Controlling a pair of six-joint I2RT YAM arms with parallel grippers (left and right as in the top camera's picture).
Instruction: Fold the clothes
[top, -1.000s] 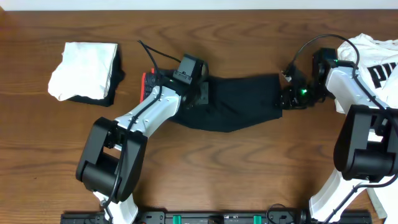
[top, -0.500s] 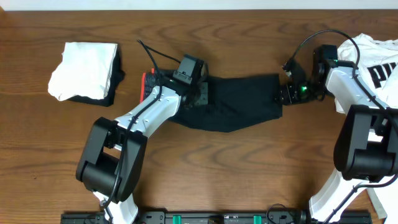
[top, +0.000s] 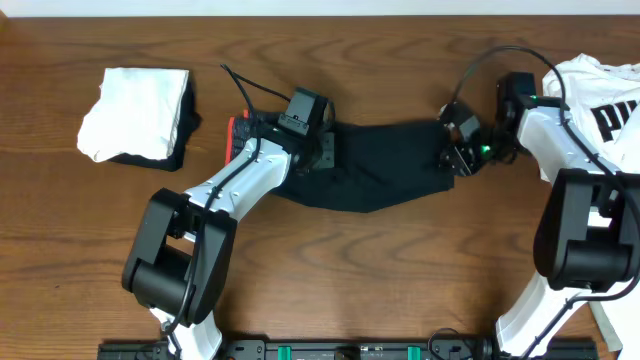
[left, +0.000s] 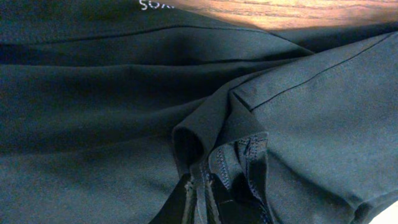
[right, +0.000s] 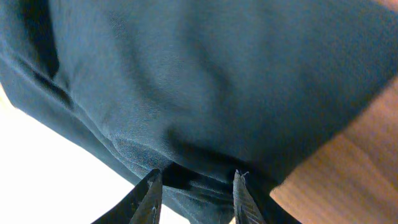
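The black leggings (top: 385, 165) lie stretched across the middle of the table, their red-orange waistband (top: 232, 135) peeking out at the left end. My left gripper (top: 322, 155) is shut on a bunched fold of the leggings (left: 124, 112), and the seamed fabric is pinched at the left gripper (left: 202, 193). My right gripper (top: 452, 150) is at the leggings' right end. In the right wrist view its fingers (right: 149, 199) stand apart, with the black fabric (right: 217, 74) lying loosely in the gap at the right gripper (right: 194, 177).
A white T-shirt (top: 600, 100) with black lettering lies at the right edge, beside the right arm. White folded cloth (top: 135, 112) rests on a dark garment at the far left. Bare wood table (top: 400, 260) lies in front of the leggings.
My right gripper has shifted a little left and towards the far side at the leggings' end, and its jaws have spread wider. The left arm has stayed put.
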